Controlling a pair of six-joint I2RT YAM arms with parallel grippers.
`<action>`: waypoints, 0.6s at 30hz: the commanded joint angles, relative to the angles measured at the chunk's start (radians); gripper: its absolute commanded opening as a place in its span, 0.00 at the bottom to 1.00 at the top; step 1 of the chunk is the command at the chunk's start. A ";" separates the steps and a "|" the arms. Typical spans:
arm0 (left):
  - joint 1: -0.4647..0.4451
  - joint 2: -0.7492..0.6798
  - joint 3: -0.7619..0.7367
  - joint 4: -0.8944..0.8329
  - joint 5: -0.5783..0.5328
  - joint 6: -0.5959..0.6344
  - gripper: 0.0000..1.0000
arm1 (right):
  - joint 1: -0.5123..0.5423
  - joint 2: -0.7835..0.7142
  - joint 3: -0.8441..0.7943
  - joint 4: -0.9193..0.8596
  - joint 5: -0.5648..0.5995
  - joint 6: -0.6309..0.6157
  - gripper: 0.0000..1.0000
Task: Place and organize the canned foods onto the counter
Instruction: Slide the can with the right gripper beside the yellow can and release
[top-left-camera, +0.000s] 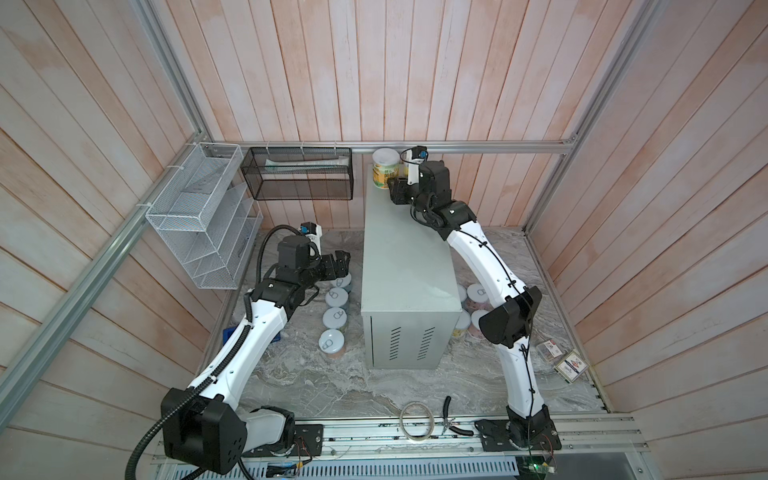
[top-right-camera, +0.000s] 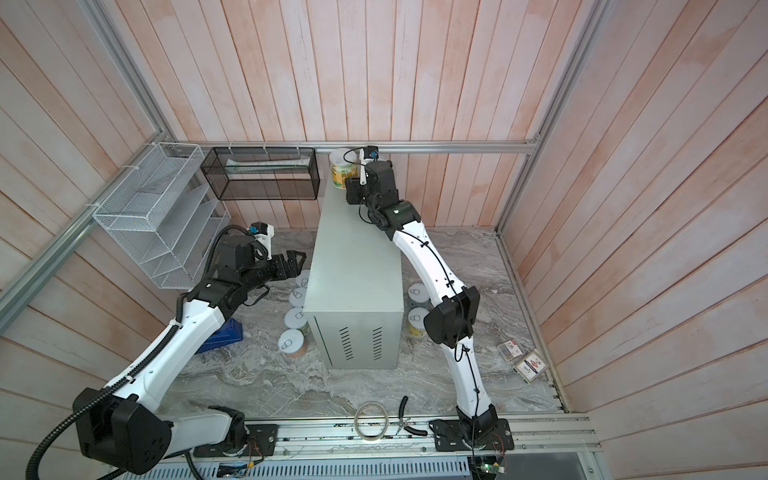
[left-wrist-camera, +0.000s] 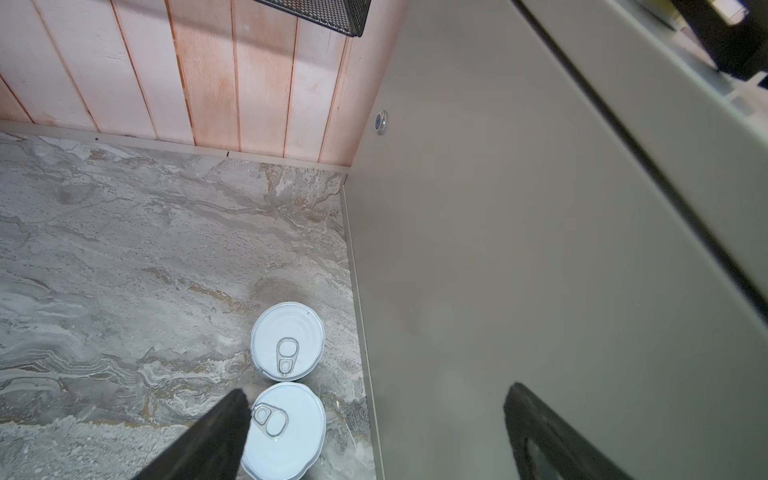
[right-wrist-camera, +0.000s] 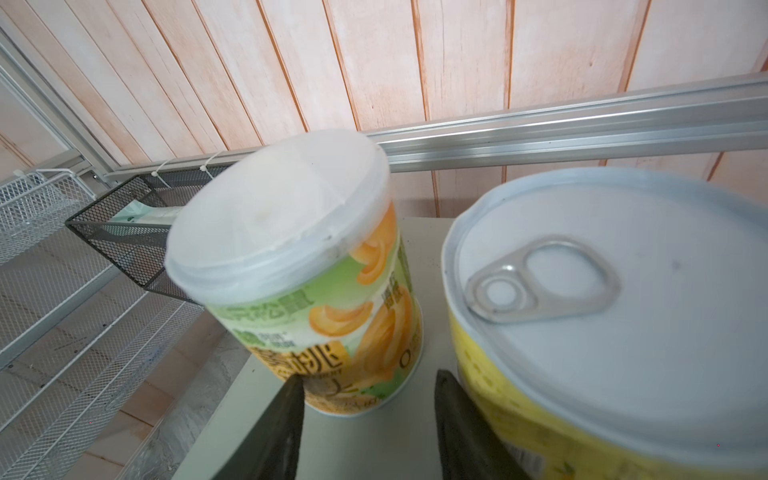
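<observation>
The counter (top-left-camera: 399, 257) (top-right-camera: 357, 257) is a tall pale grey cabinet. At its far end stand a peach-labelled can (top-left-camera: 384, 166) (right-wrist-camera: 291, 249) with a cloudy plastic lid and a yellow can (right-wrist-camera: 602, 311) with a pull-tab. My right gripper (top-left-camera: 393, 190) (right-wrist-camera: 370, 386) hovers over the top between them, jaws partly apart over bare metal, with the yellow can outside one finger. Several cans (top-left-camera: 335, 318) (left-wrist-camera: 287, 340) line the marble left of the counter. My left gripper (top-left-camera: 343, 259) (left-wrist-camera: 376, 390) hangs open above that row's far end. More cans (top-left-camera: 478, 293) sit to the counter's right, partly hidden by my right arm.
A white wire rack (top-left-camera: 199, 220) and a black mesh basket (top-left-camera: 299, 174) hang on the walls at the back left. A tape roll (top-left-camera: 415, 419) and pliers (top-left-camera: 451, 419) lie near the front rail. Small boxes (top-left-camera: 571, 365) lie at the right, and a blue object (top-right-camera: 222, 334) under my left arm.
</observation>
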 joint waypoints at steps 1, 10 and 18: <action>0.009 0.014 -0.016 0.026 0.016 0.017 0.98 | -0.003 0.001 0.016 0.002 -0.005 0.027 0.50; 0.012 0.000 -0.022 0.012 -0.081 0.010 1.00 | 0.018 -0.199 -0.017 -0.094 -0.014 -0.029 0.74; -0.031 -0.083 -0.127 0.039 -0.125 0.040 1.00 | 0.018 -0.604 -0.475 -0.075 0.094 -0.076 0.98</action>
